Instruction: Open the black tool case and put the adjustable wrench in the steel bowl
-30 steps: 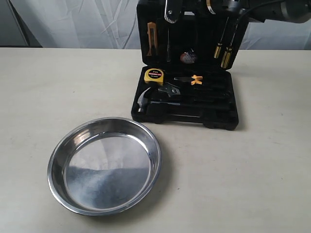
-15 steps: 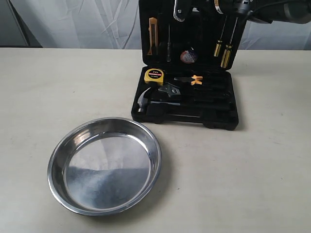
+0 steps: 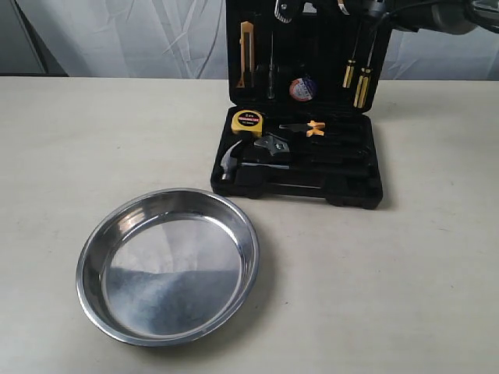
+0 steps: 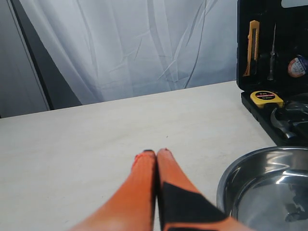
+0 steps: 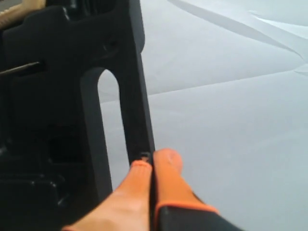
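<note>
The black tool case [image 3: 343,185] lies open at the back of the table, its lid [image 3: 320,47] standing upright. In the base, the adjustable wrench [image 3: 274,147] shows its silver head beside the claw hammer [image 3: 228,161]; its black handle runs right, hard to separate from the black moulding. The steel bowl [image 3: 171,269] sits empty in front, to the left. My right gripper [image 5: 153,161] is shut, its tips against the edge of the lid's handle [image 5: 139,96] at the top of the case. My left gripper [image 4: 156,153] is shut and empty, high over the table beside the bowl's rim [image 4: 231,175].
A yellow tape measure [image 3: 246,119] and yellow-handled pliers [image 3: 308,128] lie in the base. A utility knife [image 3: 246,53], screwdrivers [image 3: 359,78] and a tape roll [image 3: 301,88] hang in the lid. White curtain behind the table. My right arm [image 3: 437,12] crosses above the lid.
The lid has swung further back to upright. My right gripper moved back with its top edge, nearly out of the exterior view's top. Bowl and tools have not moved.
</note>
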You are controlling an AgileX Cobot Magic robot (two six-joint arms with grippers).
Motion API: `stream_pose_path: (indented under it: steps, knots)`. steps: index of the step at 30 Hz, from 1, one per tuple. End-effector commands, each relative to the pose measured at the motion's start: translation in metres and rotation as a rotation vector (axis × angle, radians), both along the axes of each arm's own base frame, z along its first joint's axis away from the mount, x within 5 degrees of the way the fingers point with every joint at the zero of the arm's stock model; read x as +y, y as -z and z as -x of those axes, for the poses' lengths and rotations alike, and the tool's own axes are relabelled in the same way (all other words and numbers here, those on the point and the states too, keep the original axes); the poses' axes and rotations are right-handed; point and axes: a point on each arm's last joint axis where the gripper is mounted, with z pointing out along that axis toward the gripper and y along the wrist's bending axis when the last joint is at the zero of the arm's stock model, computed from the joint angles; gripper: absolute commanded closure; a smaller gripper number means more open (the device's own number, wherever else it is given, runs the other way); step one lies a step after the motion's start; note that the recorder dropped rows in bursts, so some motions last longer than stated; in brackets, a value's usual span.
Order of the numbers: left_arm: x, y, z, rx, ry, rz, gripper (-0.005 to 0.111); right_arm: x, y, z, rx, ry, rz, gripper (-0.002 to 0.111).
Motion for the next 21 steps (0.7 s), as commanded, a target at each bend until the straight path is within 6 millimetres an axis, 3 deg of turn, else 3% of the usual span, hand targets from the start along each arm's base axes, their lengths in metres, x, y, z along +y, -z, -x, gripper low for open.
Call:
stream_pose_path:
  steps: [1, 6, 13, 21]
  knots:
    - [0.0, -0.001, 0.0, -0.004, 0.001, 0.003, 0.106, 0.0, 0.037, -0.013, 0.081, 0.062, 0.004, 0.109]
    - [0.0, -0.001, 0.0, -0.004, 0.001, 0.003, 0.106, -0.002, 0.02, -0.024, 0.035, 0.124, -0.012, 0.109]
    - [0.0, -0.001, 0.0, -0.004, 0.001, 0.003, 0.106, -0.01, -0.024, -0.033, -0.033, 0.328, -0.242, 0.109]
    - [0.0, -0.001, 0.0, -0.004, 0.001, 0.003, 0.106, -0.017, -0.057, -0.026, -0.071, 0.417, -0.414, 0.109]
